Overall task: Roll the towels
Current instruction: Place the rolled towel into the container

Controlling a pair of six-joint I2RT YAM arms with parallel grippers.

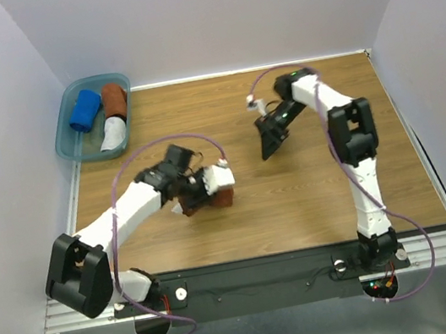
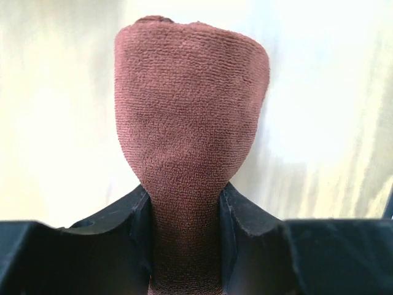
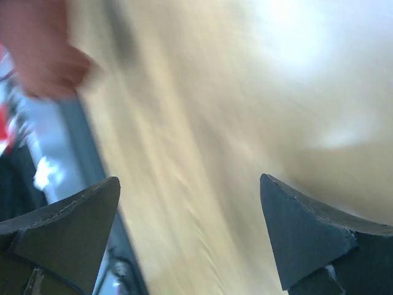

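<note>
A rust-brown towel (image 1: pixel 225 197), rolled into a bundle, is clamped in my left gripper (image 1: pixel 199 190) just above the wooden table, left of centre. In the left wrist view the roll (image 2: pixel 190 117) sticks out past the fingers (image 2: pixel 245 221), and the gripper (image 2: pixel 184 212) is shut on its narrow end. My right gripper (image 1: pixel 270 143) hangs over the table's middle, open and empty. Its wrist view (image 3: pixel 189 184) is blurred and shows the brown towel (image 3: pixel 43 55) at the top left. A light grey rolled towel (image 1: pixel 113 134) lies in the tub.
A translucent blue tub (image 1: pixel 64 125) stands at the back left corner. It also holds a blue roll (image 1: pixel 85 110) and a second brown roll (image 1: pixel 113 99). White walls close in the table on three sides.
</note>
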